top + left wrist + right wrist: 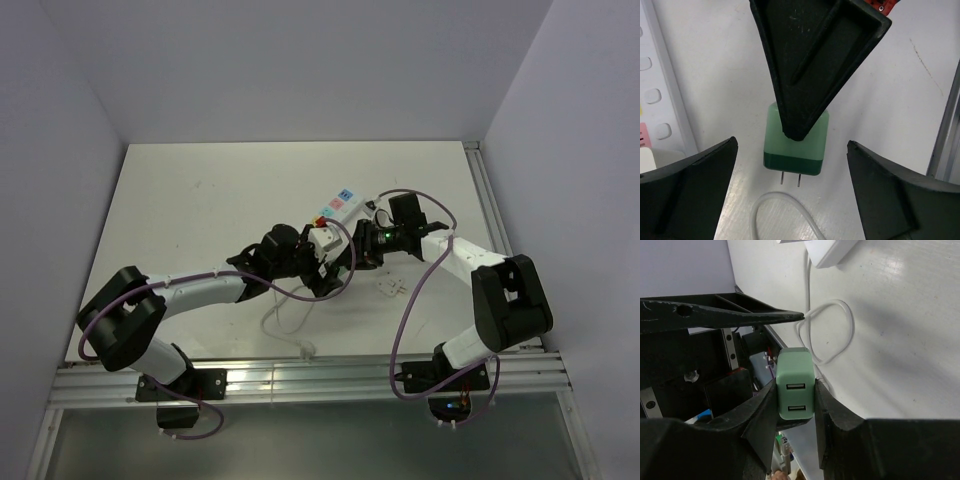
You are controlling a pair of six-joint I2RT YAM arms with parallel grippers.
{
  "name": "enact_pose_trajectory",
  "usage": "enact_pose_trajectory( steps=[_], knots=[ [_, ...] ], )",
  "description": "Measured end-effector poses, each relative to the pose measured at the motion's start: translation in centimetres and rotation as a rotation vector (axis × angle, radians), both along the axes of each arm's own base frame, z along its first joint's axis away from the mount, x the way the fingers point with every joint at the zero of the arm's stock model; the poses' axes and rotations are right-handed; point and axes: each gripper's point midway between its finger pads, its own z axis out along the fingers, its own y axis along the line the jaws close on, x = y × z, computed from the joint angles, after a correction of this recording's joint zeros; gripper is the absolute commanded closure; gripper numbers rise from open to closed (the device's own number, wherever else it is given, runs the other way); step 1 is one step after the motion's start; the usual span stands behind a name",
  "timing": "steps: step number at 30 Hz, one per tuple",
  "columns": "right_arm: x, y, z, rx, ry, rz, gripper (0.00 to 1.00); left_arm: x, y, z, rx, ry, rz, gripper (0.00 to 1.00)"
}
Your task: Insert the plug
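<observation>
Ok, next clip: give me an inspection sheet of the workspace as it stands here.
Surface: white table, faint scuffs.
Job's things: green plug, prongs bare and in no socket; white power strip close beside both grippers.
Clutter: small white piece on the table by the right arm; cannot tell what it is.
Grippers: right gripper shut on the green plug; left gripper open, its fingers either side of the plug, not touching it.
Cables: white cable looped on the table; purple cables along both arms.
Surroundings: plain walls; metal rails at the near edge.
</observation>
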Motion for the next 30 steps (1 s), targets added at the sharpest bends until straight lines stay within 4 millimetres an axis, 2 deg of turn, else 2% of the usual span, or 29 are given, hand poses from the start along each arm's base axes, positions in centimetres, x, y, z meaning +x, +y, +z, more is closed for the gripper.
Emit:
enact_pose_trajectory(
  steps=[3, 7, 14, 17, 20, 23, 27, 30],
  knots=[
    [0.3, -0.2, -0.1, -0.007, 0.004, -0.017, 1.00, 0.2, 0.2, 0.2, -0.008, 0.007, 0.020, 0.00],
    [1.3, -0.8, 0.1, -0.041, -0.010, -0.052, 1.00, 0.5, 1.2, 1.7, -0.045, 0.001, 0.058, 0.01],
    [4.8, -2.2, 1.5, -0.168, -0.104, -0.160, 1.00, 3.3, 5.6, 6.4, -0.190, -0.042, 0.262, 0.00],
    [6.4, -2.8, 2.3, -0.227, -0.141, -0.211, 1.00, 4.6, 6.9, 7.7, -0.231, -0.051, 0.377, 0.00],
    [8.1, -3.7, 3.2, -0.290, -0.184, -0.274, 1.00, 5.7, 8.0, 7.4, -0.239, -0.025, 0.480, 0.01],
    [10.2, -4.5, 4.4, -0.351, -0.224, -0.332, 1.00, 7.1, 8.9, 5.4, -0.193, 0.040, 0.584, 0.01],
    [13.0, -5.2, 5.9, -0.383, -0.266, -0.384, 1.00, 9.3, 8.7, 3.1, -0.107, 0.112, 0.676, 0.01],
    [14.2, -6.5, 6.4, -0.399, -0.265, -0.421, 1.00, 10.6, 8.2, 2.4, -0.054, 0.150, 0.717, 0.00]
  ],
)
